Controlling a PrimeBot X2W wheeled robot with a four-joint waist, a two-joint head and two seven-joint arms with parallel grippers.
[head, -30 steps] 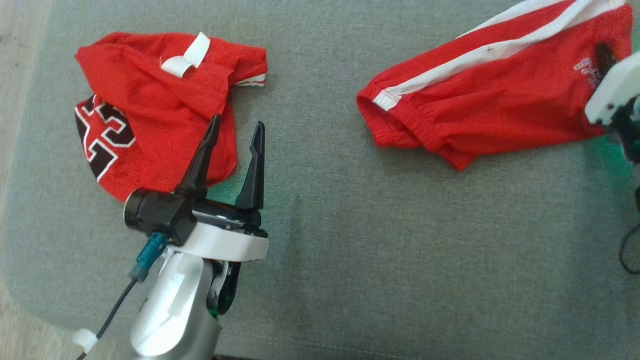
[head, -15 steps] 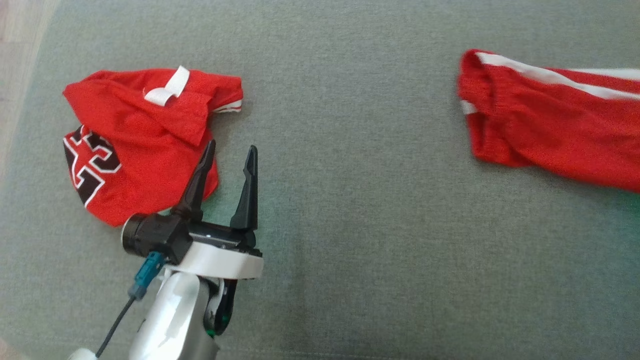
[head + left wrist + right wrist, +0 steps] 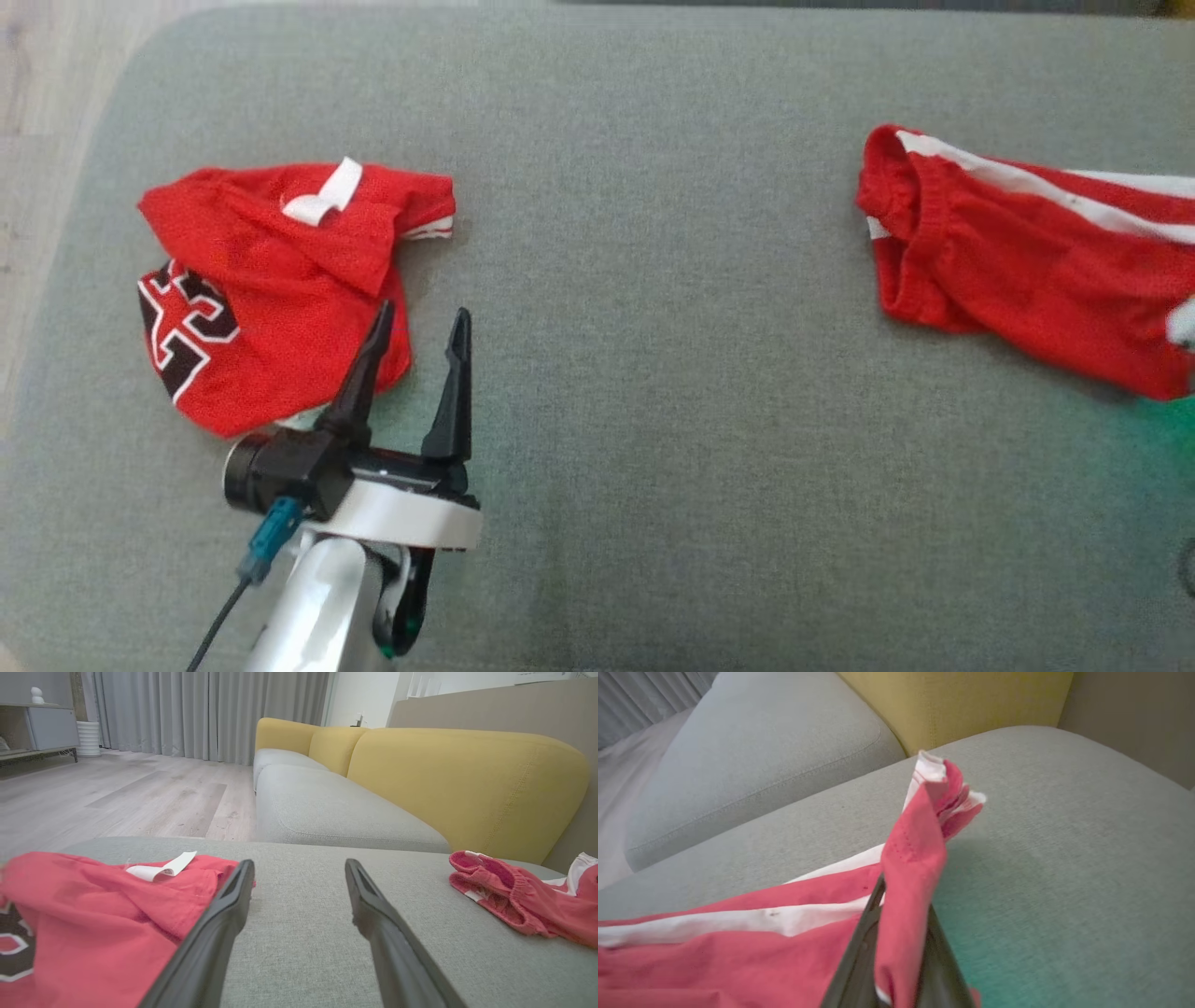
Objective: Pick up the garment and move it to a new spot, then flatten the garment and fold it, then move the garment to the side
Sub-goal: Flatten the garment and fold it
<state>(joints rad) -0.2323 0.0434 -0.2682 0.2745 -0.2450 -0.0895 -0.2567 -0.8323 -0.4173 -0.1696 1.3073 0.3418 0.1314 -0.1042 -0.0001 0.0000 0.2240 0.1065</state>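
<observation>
two red garments lay on the grey cushion (image 3: 653, 392). my right hand (image 3: 903, 905) gripped the striped shorts (image 3: 1008, 280) at the frame's right edge, their length trailing left toward centre; my left hand (image 3: 420, 317) stood wide, just beside the jersey (image 3: 280, 280) at left.

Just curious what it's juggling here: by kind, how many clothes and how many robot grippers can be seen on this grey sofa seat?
Red mesh jersey with a black-and-white number: 1
Red shorts with white side stripes: 1
Black two-fingered grippers: 2 (left gripper open, right gripper shut on the shorts)
Total: 4
</observation>
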